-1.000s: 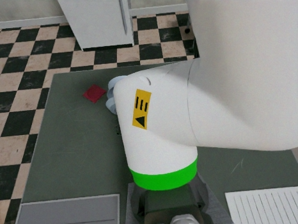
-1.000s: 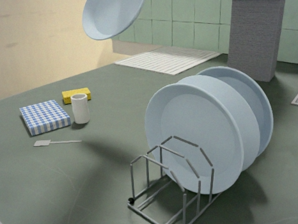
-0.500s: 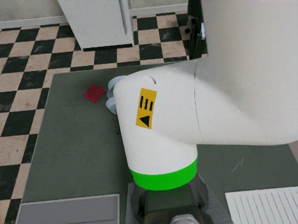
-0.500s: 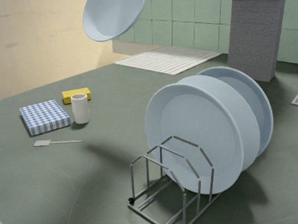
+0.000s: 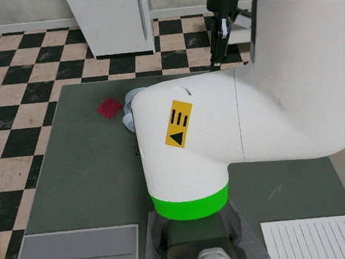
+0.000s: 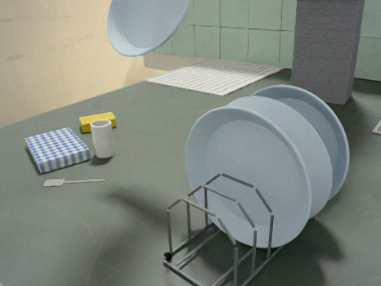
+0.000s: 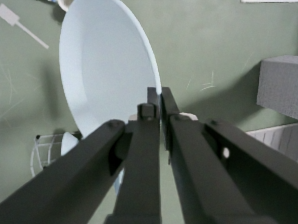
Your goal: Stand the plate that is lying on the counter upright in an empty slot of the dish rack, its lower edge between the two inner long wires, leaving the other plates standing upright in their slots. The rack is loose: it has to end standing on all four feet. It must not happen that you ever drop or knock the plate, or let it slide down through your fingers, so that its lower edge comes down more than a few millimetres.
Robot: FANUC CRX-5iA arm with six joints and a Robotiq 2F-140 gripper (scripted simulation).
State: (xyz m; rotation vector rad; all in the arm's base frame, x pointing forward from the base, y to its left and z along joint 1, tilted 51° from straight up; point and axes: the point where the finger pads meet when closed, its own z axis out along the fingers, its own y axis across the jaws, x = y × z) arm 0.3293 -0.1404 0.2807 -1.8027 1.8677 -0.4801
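The held plate [image 6: 147,24] [image 7: 110,60] is pale blue and hangs tilted, high above the counter. My gripper [image 7: 158,100] is shut on its rim; in the top view the arm hides this plate. The wire dish rack [image 6: 270,237] [image 7: 38,136] stands on the counter. Three plates stand upright in it: a front one [image 6: 249,163], a middle one [image 6: 316,176] and a back one [image 6: 333,131]. The rack's end nearest the exterior camera holds no plate between its wires. The held plate is well clear of the rack. Some of the rack's feet are hidden.
A checked cloth [image 6: 57,149], a yellow sponge [image 6: 98,122], a white cup [image 6: 102,140] and a spatula [image 6: 54,182] lie or stand to one side. A grey block [image 6: 323,49] [image 7: 280,87] rises behind the racked plates. A ribbed white board [image 6: 217,78] [image 5: 307,237] lies farther back.
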